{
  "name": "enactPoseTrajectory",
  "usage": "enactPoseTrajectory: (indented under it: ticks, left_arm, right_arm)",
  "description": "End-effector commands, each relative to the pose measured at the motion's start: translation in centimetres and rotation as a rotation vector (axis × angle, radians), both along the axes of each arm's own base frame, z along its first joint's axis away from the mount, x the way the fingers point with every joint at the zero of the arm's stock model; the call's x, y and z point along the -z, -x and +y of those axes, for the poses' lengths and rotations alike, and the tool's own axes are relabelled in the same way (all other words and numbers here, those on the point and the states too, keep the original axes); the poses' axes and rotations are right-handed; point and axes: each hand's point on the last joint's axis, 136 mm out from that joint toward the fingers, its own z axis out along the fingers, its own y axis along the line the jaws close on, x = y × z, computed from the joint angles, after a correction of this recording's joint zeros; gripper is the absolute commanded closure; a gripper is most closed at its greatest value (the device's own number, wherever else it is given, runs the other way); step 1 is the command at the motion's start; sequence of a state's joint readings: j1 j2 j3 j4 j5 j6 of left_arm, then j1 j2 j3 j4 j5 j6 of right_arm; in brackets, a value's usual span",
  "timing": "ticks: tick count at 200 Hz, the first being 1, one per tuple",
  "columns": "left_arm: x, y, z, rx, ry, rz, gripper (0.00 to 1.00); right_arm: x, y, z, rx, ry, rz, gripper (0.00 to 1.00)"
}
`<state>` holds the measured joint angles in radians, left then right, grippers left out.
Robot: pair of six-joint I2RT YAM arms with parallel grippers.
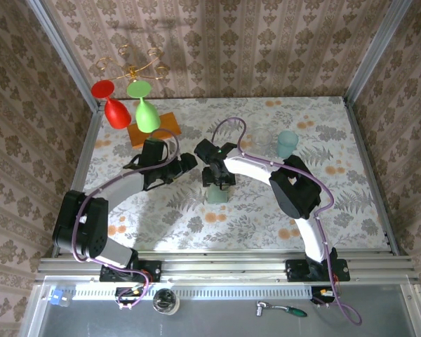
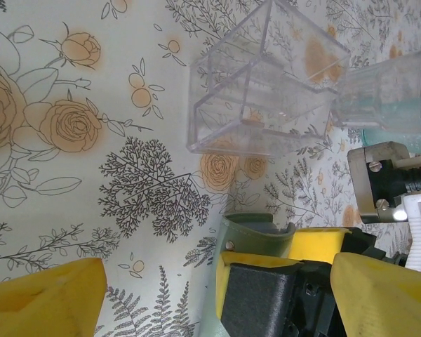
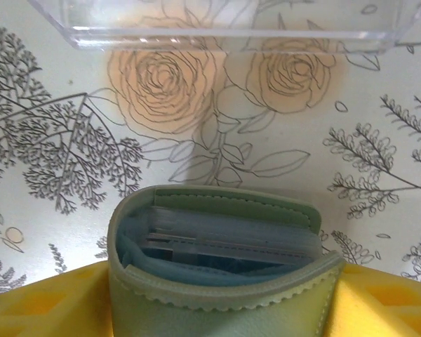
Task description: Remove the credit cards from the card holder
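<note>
The pale green card holder stands on edge on the flowered table, partly spread, with translucent sleeves showing inside. My right gripper is shut on it, one yellow finger against each side. The credit cards stay hidden in the sleeves apart from a dark blue strip. From above, the card holder sits just below the right gripper. My left gripper hovers close on its left, open. In the left wrist view its fingers stand wide apart, the card holder ahead between them.
A clear plastic box lies just beyond the card holder, with a translucent teal cup to its right. An orange block and red and green wine glasses stand at the back left. Patterned walls close in the table.
</note>
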<state>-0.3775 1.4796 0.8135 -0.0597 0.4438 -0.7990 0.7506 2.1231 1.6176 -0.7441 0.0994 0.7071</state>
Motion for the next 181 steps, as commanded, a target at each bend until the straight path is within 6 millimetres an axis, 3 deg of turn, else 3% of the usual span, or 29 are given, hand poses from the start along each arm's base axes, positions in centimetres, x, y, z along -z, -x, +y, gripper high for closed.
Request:
enactPoseTrajectory:
  ticks: [1, 71, 181]
  left_arm:
    - [-0.9, -0.7, 0.2, 0.004, -0.015, -0.022, 0.16]
    - [-0.5, -0.9, -0.1, 0.009, -0.011, 0.0, 0.16]
    - [-0.1, -0.4, -1.7, 0.029, -0.013, 0.004, 0.17]
  right_arm:
    - [0.3, -0.7, 0.5, -0.011, -0.015, -0.014, 0.26]
    - [-0.6, -0.7, 2.1, -0.03, -0.102, -0.023, 0.21]
    - [0.0, 0.9, -0.3, 0.036, -0.036, 0.022, 0.27]
